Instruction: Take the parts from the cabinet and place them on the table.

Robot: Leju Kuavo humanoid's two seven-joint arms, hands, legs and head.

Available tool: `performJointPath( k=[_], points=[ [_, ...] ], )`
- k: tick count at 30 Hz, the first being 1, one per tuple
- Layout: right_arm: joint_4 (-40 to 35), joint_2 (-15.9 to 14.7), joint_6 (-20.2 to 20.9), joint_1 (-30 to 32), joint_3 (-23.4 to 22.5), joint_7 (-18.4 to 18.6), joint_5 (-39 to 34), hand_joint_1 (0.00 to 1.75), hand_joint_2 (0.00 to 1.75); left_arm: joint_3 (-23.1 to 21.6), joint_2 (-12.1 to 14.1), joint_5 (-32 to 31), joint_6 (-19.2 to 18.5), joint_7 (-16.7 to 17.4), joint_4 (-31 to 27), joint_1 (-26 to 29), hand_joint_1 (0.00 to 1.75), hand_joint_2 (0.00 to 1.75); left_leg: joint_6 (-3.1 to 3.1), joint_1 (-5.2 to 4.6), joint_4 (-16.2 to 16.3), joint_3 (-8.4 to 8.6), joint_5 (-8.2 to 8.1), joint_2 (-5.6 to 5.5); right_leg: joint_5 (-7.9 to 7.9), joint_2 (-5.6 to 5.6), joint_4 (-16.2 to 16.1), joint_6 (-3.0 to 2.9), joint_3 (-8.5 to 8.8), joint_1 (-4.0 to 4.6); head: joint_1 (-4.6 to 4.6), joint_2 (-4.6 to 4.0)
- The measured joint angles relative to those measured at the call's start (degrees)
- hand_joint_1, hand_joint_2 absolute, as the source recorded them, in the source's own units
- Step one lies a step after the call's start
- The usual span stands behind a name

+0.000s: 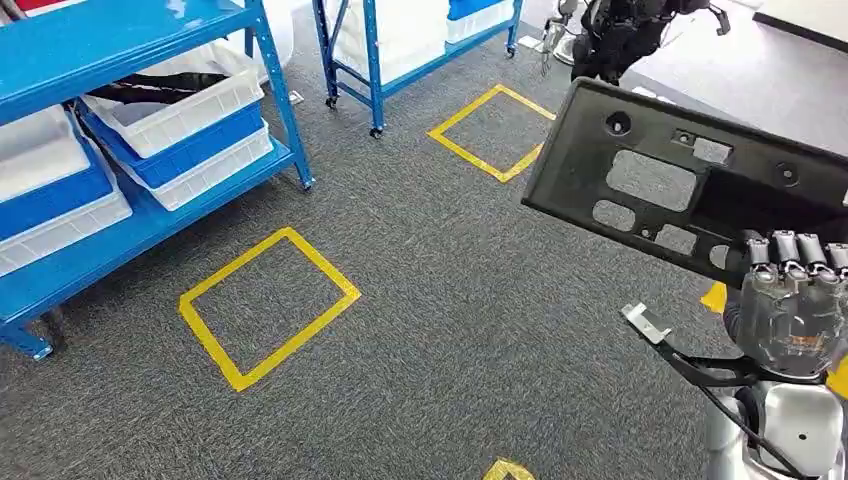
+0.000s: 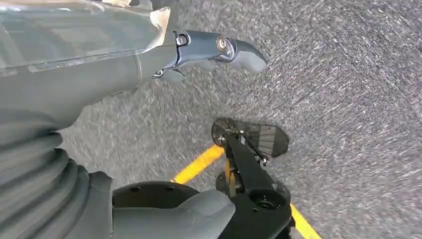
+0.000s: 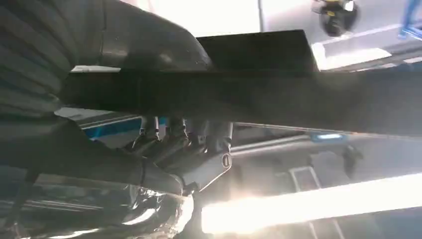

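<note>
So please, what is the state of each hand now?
Left hand: holds nothing, fingers apart.
Right hand: grips the flat black plastic panel with cut-outs.

No text, label, brand or number can be read on any surface here, neither near the hands nor farther off; nothing legible stands anywhere.

Even light is falling across the grey carpet (image 1: 450,330), casting faint shadows. Beyond the right hand's fingers (image 3: 169,132), glare is washing out detail, and carpet past the left thumb (image 2: 239,52) is smearing with blur.

Bins (image 1: 175,120) on shelf rack (image 1: 150,215) left, part (image 1: 690,185) right, above carpet (image 1: 450,330)
</note>
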Motion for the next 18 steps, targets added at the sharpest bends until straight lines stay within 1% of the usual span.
performJointPath(
  k=[1, 2, 3, 4, 5, 6, 7, 8, 9, 10, 11, 12, 13, 14, 15, 16, 17, 18],
  points=[
    [0.2, -0.3, 0.0, 0.5, 0.1, 0.7, 0.0, 1.75, 1.75, 0.2, 0.0, 0.0, 0.0, 0.0, 0.0, 0.1, 0.0, 1.75, -0.01, -0.01, 0.0, -0.13, 0.0, 0.8, -1.04, -0.1, 3.5, 0.21, -1.52, 0.01, 0.02, 0.0],
    [0.5, -0.7, 0.0, 1.3, 0.3, 1.7, 0.0, 1.75, 1.75, 0.3, 0.0, -0.1, 0.0, 0.0, 0.0, 0.1, 0.0, 1.75, -0.04, 0.01, 0.0, -0.18, 0.0, 1.62, -1.08, -0.24, 4.8, 0.65, -1.92, -0.2, 0.09, 0.0],
    [0.7, -1.1, 0.0, 1.9, 0.7, 2.8, 0.0, 1.75, 1.75, 0.3, 0.0, -0.1, -0.1, 0.0, 0.0, 0.1, 0.0, 1.75, -0.1, 0.1, 0.1, -0.19, -0.02, 2.36, -0.34, -0.48, 3.4, 1.29, -0.98, -0.5, 0.07, 0.0],
    [1.0, -1.6, 0.0, 2.4, 1.3, 4.1, 0.0, 1.75, 1.75, 0.4, 0.0, -0.2, -0.1, 0.0, 0.0, 0.1, 0.0, 1.75, -0.29, 0.26, 0.1, -0.15, -0.13, 3.23, 1.38, -1.18, -0.8, 2.25, 1.52, -0.93, 0.13, 0.0],
    [1.2, -2.0, 0.0, 2.6, 1.9, 5.0, 0.0, 1.75, 1.75, 0.4, 0.0, -0.4, -0.1, 0.0, 0.0, 0.1, 0.0, 1.75, -0.62, 0.44, 0.2, -0.07, -0.25, 3.91, 3.06, -2.39, -5.8, 3.02, 4.34, -1.27, 0.07, 0.0],
    [1.6, -2.3, 0.0, 2.8, 2.5, 5.8, 0.0, 1.75, 1.75, 0.4, 0.1, -0.5, 0.1, 0.1, 0.0, 0.1, 0.0, 1.75, -1.2, 0.01, 0.6, 0.06, -0.49, 4.56, 4.16, -5.2, -10.1, 3.56, 6.89, -1.53, 0.18, 0.0],
    [1.9, -2.5, 0.0, 2.5, 3.1, 6.4, 0.0, 1.75, 1.75, 0.5, 0.5, -0.6, 0.3, 0.3, -0.1, 0.1, 0.0, 1.75, -1.79, -0.21, 0.9, -0.16, -0.93, 5.21, 3.63, -5.96, -11.3, 3.23, 7.77, -0.78, 0.75, 0.0],
    [2.1, -2.6, 0.0, 2.9, 3.6, 6.7, 0.0, 1.75, 1.75, 0.6, 0.5, -0.7, 0.3, 0.4, -0.1, 0.1, 0.0, 1.75, -2.14, -0.5, 0.8, 0.0, -0.99, 5.68, 4.0, -4.93, -11.4, 2.21, 7.46, -0.82, 0.52, 0.0],
    [2.4, -2.8, 0.0, 3.3, 4.0, 7.2, 0.0, 1.75, 1.75, 0.6, 0.7, -0.8, 0.4, 0.4, -0.1, 0.1, 0.0, 1.75, -2.14, -0.51, 0.7, 0.27, -0.98, 6.22, 4.03, -4.24, -11.4, 1.83, 7.29, -1.11, -0.28, 0.0],
    [2.7, -3.0, 0.0, 3.7, 4.2, 7.2, 0.0, 1.75, 1.75, 0.6, 0.7, -0.8, 0.4, 0.5, -0.1, 0.0, 0.0, 1.75, -2.34, -0.27, 0.5, 0.52, -0.87, 6.9, 4.0, -3.45, -11.1, 1.45, 7.07, -0.93, -0.26, 0.0],
    [2.8, -3.1, 0.0, 3.8, 4.4, 7.2, 0.0, 1.75, 1.75, 0.6, 0.7, -0.8, 0.4, 0.5, -0.1, 0.0, 0.0, 1.75, -2.81, 0.2, 0.6, 0.61, -1.05, 7.5, 4.15, -2.69, -11.2, 0.79, 7.04, -0.91, -0.26, 0.0],
    [2.9, -3.2, 0.0, 4.0, 4.5, 7.3, 0.0, 1.75, 1.75, 0.6, 0.8, -0.8, 0.4, 0.5, -0.1, -0.1, 0.0, 1.75, -3.34, 0.63, 1.3, 0.47, -1.89, 5.7, 4.3, -2.16, -11.3, 0.27, 7.09, -1.36, -0.3, 0.0],
    [2.9, -3.5, -0.1, 3.9, 4.5, 7.3, 0.0, 1.75, 1.75, 0.6, 0.8, -0.8, 0.5, 0.5, -0.1, -0.1, 0.0, 1.75, -3.29, 0.65, 3.5, -0.44, -3.77, 2.84, 4.42, -1.69, -11.3, -0.09, 7.0, -1.25, -0.35, 0.0],
    [3.0, -3.5, -0.1, 3.7, 4.7, 7.4, 0.0, 1.75, 1.75, 0.6, 0.8, -0.8, 0.5, 0.6, -0.1, 0.0, 0.0, 1.75, -3.18, 0.61, 7.4, -2.21, -6.17, 1.08, 4.54, -1.21, -11.3, -0.62, 6.9, -1.1, -0.41, 0.0],
    [3.2, -3.4, -0.1, 3.7, 5.0, 7.5, 0.0, 1.75, 1.75, 0.6, 0.8, -0.9, 0.5, 0.7, 0.0, 0.1, 0.0, 1.75, -3.08, 0.58, 12.9, -4.8, -8.74, 0.07, 4.57, -0.47, -11.3, -0.92, 6.74, -0.82, -0.55, 0.0],
    [3.4, -3.4, -0.1, 3.9, 5.4, 7.5, 0.1, 1.75, 1.75, 0.6, 0.8, -0.9, 0.7, 0.9, 0.0, 0.3, 0.0, 1.75, -2.93, 0.56, 16.6, -6.65, -9.99, -0.21, 4.69, 0.28, -11.3, -1.15, 6.64, -0.47, -0.57, 0.0],
    [3.7, -3.4, -0.1, 3.9, 5.7, 7.6, 0.1, 1.75, 1.75, 0.6, 0.9, -0.9, 0.9, 1.0, 0.0, 0.5, 0.0, 1.75, -2.71, 0.52, 18.5, -7.77, -10.03, -0.32, 4.72, 1.09, -11.3, -1.2, 6.6, -0.23, -0.57, 0.0],
    [4.0, -3.4, -0.1, 3.9, 5.9, 7.7, 0.1, 1.75, 1.75, 0.7, 0.9, -0.8, 1.0, 1.1, 0.0, 0.6, 0.0, 1.75, -2.36, 0.42, 17.7, -7.58, -8.83, -0.37, 4.81, 1.86, -11.3, -1.33, 6.59, 0.0, -0.55, 0.0]
  ],
)
